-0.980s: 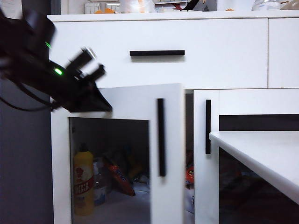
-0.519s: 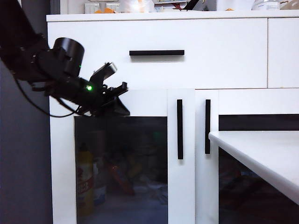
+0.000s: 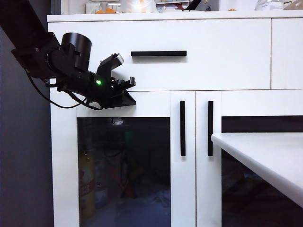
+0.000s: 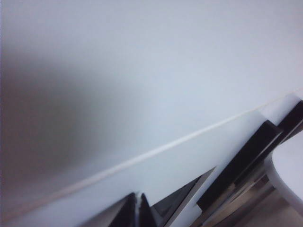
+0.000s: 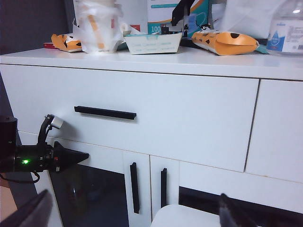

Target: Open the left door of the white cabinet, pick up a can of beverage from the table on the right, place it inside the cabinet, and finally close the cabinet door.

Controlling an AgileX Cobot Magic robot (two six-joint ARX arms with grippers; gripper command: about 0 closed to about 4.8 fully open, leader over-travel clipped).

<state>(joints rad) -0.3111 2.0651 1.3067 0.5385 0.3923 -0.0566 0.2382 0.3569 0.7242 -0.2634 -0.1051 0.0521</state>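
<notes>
The white-framed left door (image 3: 125,161) with its dark glass panel and black bar handle sits flush in the tall white cabinet (image 3: 213,61), the left gripper (image 3: 127,97), fingers pinched together on nothing, pressed at its top rail. This looks like the closing step; the red can isn't identifiable through the glass. The right gripper (image 5: 132,210) hangs wide apart near the smooth white table (image 3: 270,156), so all that seems left is backing off.

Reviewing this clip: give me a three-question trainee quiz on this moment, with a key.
1. True or false: the left door of the white cabinet is shut.
2. Which end effector is pressed against that door's top rail? A) left end effector B) right end effector
3. Fill in: the right end effector's fingers stand ____.

Key: 1 true; 2 A, its fingers together; 3 open, holding nothing, back from the cabinet.
</notes>
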